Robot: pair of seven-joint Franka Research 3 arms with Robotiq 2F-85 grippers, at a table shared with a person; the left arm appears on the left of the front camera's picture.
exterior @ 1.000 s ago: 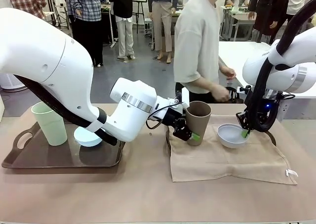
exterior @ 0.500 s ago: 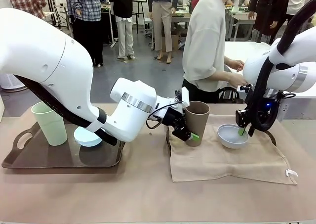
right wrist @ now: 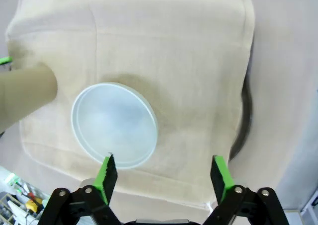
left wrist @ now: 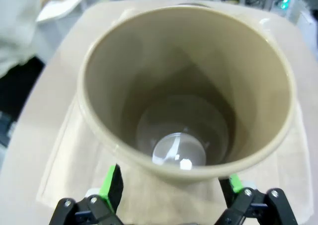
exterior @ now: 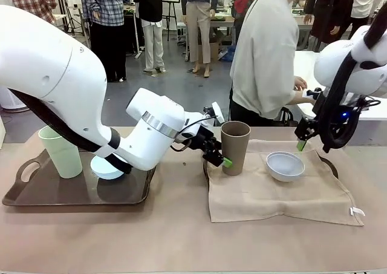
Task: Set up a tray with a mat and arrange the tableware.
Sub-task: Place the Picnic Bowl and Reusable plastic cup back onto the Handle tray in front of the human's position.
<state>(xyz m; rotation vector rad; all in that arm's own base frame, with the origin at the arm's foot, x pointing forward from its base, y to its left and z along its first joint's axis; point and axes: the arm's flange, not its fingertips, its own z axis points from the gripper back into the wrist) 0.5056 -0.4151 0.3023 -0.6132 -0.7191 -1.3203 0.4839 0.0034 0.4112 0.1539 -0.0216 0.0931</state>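
Left wrist view, brown cup (left wrist: pixel 184 86) at tips of parted jaws

Right hand (exterior: pixel 300 144) now open, up off bluish-white bowl (exterior: pixel 285 166); left hand (exterior: pixel 225 161) farther back from brown cup (exterior: pixel 235 147).

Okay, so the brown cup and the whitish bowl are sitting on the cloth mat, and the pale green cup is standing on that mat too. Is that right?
Not quite. The pale green cup is not on the mat. It stands on the dark tray at the robot's left, next to the light blue bowl, as the front view shows. The brown cup and the whitish bowl are on the mat, as you said.
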